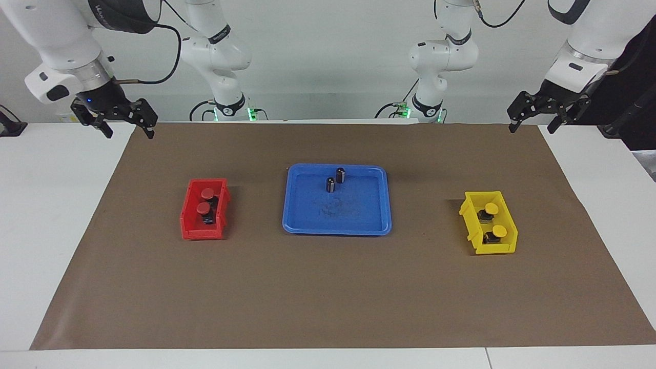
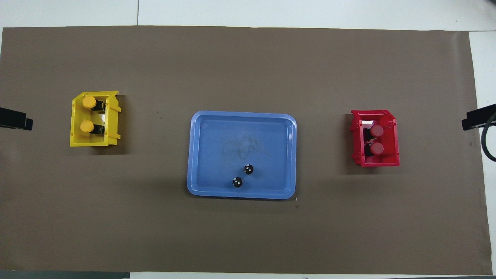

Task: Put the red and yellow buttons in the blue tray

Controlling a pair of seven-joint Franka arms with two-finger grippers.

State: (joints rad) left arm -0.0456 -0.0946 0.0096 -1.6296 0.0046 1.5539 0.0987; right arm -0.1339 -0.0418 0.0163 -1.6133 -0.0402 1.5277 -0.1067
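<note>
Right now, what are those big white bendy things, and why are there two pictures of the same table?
The white things are two robot arms. Each ends in a black gripper with two fingers, like a pincher. One picture is taken from across the table, looking at the robots. The other looks down from above their end, so everything appears swapped around.

The left gripper and the right gripper both hang open near the corners of the brown mat by the robots. They hold nothing; both arms are waiting.

On the mat, a blue tray sits in the middle with two dark cylinders standing in it. A red bin toward the right arm's end holds two red buttons. A yellow bin toward the left arm's end holds two yellow buttons. No buttons are in the tray yet.
</note>
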